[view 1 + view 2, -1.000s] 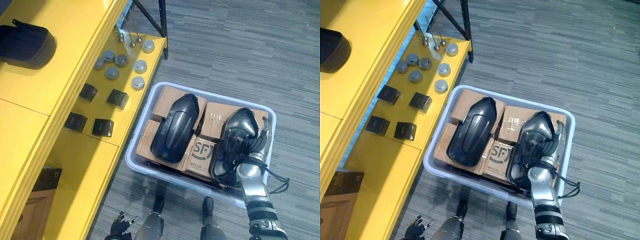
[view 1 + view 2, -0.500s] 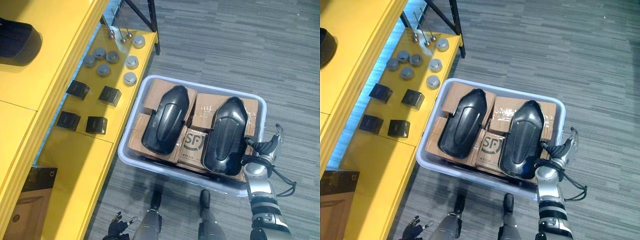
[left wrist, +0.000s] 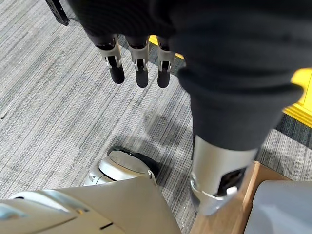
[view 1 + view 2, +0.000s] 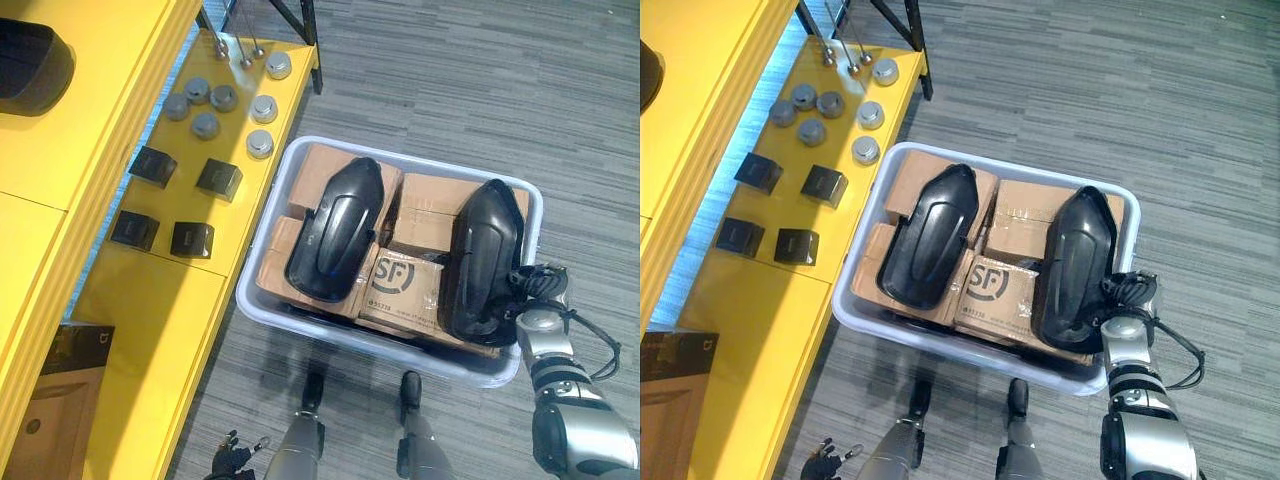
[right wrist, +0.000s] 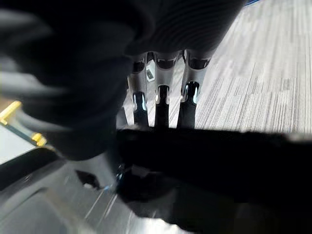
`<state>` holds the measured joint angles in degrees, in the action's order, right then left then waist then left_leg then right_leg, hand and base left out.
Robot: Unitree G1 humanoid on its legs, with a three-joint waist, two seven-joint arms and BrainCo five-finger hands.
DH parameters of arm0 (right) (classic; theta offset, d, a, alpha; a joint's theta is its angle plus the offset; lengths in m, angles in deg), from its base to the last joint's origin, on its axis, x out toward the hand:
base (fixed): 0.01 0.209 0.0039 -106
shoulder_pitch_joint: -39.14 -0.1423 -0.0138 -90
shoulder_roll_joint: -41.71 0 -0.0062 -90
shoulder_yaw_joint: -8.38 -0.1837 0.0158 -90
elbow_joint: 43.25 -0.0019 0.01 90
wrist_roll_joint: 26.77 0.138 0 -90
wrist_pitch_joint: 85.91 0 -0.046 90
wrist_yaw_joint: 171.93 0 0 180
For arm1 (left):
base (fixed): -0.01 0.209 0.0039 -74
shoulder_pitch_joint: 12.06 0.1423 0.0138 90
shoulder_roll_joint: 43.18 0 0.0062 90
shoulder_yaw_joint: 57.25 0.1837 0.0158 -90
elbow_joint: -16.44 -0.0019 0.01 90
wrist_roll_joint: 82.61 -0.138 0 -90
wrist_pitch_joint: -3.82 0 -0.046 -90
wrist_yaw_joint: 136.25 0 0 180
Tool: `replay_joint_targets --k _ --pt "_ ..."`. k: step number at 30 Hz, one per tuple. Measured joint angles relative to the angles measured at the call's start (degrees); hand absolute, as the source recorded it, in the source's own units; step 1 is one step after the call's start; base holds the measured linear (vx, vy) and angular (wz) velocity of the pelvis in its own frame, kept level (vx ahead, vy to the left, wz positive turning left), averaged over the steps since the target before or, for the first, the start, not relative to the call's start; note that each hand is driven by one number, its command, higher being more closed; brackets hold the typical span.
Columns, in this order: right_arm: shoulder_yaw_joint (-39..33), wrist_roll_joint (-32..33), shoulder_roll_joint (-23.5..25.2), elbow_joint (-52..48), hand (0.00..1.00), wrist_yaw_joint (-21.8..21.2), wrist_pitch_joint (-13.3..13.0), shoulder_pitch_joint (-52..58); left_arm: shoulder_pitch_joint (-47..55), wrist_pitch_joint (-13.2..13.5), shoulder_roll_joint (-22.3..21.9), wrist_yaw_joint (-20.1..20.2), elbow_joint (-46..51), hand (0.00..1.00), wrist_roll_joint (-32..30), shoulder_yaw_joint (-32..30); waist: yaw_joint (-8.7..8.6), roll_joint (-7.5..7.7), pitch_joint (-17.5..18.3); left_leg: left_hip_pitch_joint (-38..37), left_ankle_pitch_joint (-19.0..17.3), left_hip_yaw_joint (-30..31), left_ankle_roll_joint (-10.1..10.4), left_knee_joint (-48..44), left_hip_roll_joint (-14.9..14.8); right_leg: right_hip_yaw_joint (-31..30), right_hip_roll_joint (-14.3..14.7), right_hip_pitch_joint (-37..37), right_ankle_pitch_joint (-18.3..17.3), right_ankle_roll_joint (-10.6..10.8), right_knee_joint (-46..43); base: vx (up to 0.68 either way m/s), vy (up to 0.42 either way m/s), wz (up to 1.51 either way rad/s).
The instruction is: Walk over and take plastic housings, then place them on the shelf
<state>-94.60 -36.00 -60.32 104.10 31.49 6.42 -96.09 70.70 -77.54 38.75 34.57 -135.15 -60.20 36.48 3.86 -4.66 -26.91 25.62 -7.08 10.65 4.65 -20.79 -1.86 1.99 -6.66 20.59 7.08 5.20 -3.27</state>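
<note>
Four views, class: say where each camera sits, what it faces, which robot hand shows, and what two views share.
Left eye view: head, looking down at white plastic bin; right hand at the right glossy black plastic housing.
Right eye view: beside it, same scene.
Left wrist view: left wrist, past open left hand onto grey carpet.
Right wrist view: right wrist, close on that housing.
Shared: both eyes show bin, housing, yellow shelf.

Both head eyes look steeply down from above, sharing bin [image 4: 340, 335] and shelf [image 4: 170, 300]; the left wrist camera faces the carpet [image 3: 48, 97], the right one the housing from close.
</note>
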Motion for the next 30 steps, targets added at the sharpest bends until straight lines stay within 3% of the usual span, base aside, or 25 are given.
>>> replay_joint_targets --k 3,9,12,14,21,25,30 --pt "4.81 -0.21 1.79 -1.92 1.00 -2.85 0.37 1.23 0.01 -0.58 0.06 0.21 -0.31 0.00 -0.13 0.00 -0.07 0.06 -0.10 -2.89 0.02 -0.14 0.05 0.63 -0.51 -0.03 0.48 -2.67 -0.04 -0.07 0.43 0.01 -0.028 -0.04" --pt "10.19 -7.05 6.97 -23.78 1.00 -5.15 1.18 13.96 1.98 -1.54 -0.46 0.54 4.51 0.00 -0.77 -1.59 -0.18 0.38 -0.57 -9.59 0.13 -0.34 0.24 2.90 -0.93 0.13 0.69 -9.07 -0.33 -0.44 1.60 0.00 -0.002 0.01" --pt "10.38 -12.38 8.07 -33.12 1.00 -5.54 1.07 20.54 4.07 -1.74 -1.53 0.23 10.45 0.00 -0.77 -3.87 -0.87 1.72 0.94 -12.02 0.58 -0.37 0.32 4.95 -0.82 0.44 0.37 -10.87 -0.73 -0.06 2.04 0.01 -0.002 0.04" --pt "8.87 -16.65 8.76 -37.49 1.00 -6.32 1.15 24.63 7.43 -2.79 -1.96 -1.25 20.63 0.00 -1.85 -7.82 -1.64 3.40 2.68 -15.11 1.30 -0.02 0.45 7.41 -0.84 0.59 0.23 -13.39 -0.87 0.01 3.01 0.04 -0.023 0.07" --pt "2.79 -23.40 8.78 -49.45 1.00 -6.81 1.14 31.42 14.78 -3.82 -5.48 -4.70 60.24 0.00 -11.27 -11.25 -2.31 3.95 13.25 -20.40 1.45 1.21 0.44 10.55 -0.66 3.21 -0.34 -18.82 -2.59 0.26 4.27 0.08 -0.013 0.14" --pt "2.98 -26.03 8.82 -50.04 1.00 -6.69 1.13 31.34 14.12 -3.39 -6.00 -5.57 68.66 0.00 -11.76 -5.35 -2.27 3.96 16.62 -23.31 1.58 2.18 0.30 11.56 -0.36 4.30 -0.75 -22.05 -3.25 0.54 4.73 0.06 -0.003 0.14" --pt "6.18 -27.35 10.96 -51.83 1.00 -5.59 1.63 28.60 11.71 -2.83 -3.70 -3.07 68.00 0.00 2.42 7.69 -2.70 3.98 19.60 -24.79 2.33 2.57 0.18 12.92 -0.16 5.07 -1.09 -23.23 -3.64 0.54 4.65 0.00 -0.002 0.06"
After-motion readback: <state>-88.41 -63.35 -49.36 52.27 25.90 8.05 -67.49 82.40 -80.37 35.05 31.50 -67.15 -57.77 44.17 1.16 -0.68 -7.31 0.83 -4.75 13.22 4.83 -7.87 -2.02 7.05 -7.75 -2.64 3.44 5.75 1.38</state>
